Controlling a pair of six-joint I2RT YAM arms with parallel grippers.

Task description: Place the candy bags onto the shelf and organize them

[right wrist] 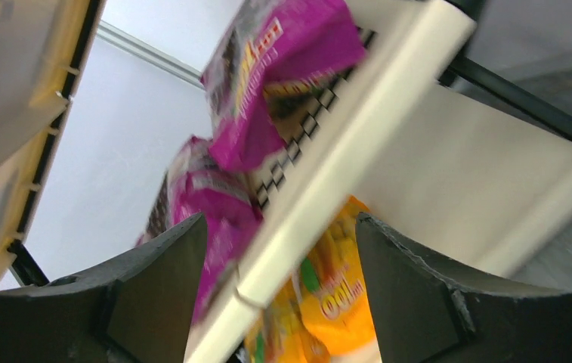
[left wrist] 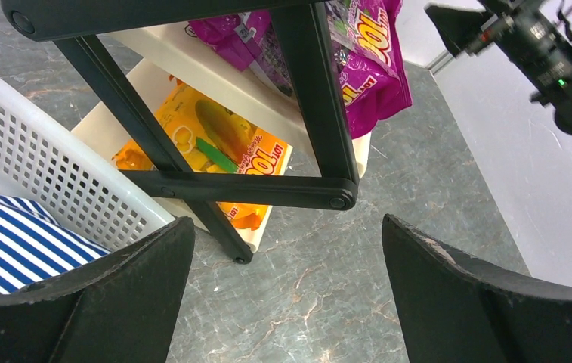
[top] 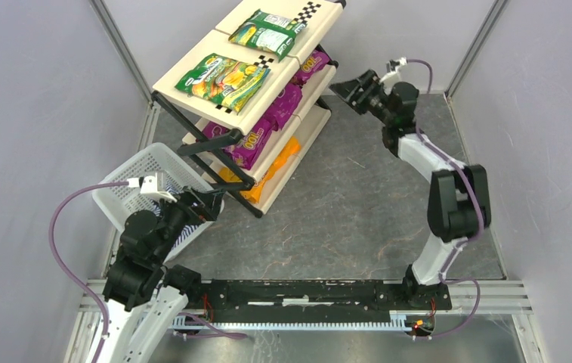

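Observation:
The shelf (top: pixel 309 32) stands at the back centre, slanting from near left to far right. Two green candy bags (top: pixel 222 79) (top: pixel 267 32) lie on its top tier. Purple bags (top: pixel 252 144) fill the middle tier and orange-yellow bags (top: pixel 271 175) lie on the bottom tier. My right gripper (top: pixel 343 89) is open and empty beside the shelf's far right end; its wrist view shows purple bags (right wrist: pixel 267 68) and an orange bag (right wrist: pixel 335 302) close ahead. My left gripper (top: pixel 211 200) is open and empty at the shelf's near left corner, over the floor (left wrist: pixel 298 295).
A white mesh basket (top: pixel 128 193) stands left of the shelf by my left gripper, with a blue-white striped cloth (left wrist: pixel 18 234) inside. The shelf's black frame legs (left wrist: pixel 313 98) cross in front of my left gripper. Grey walls enclose the marbled floor (top: pixel 343 219).

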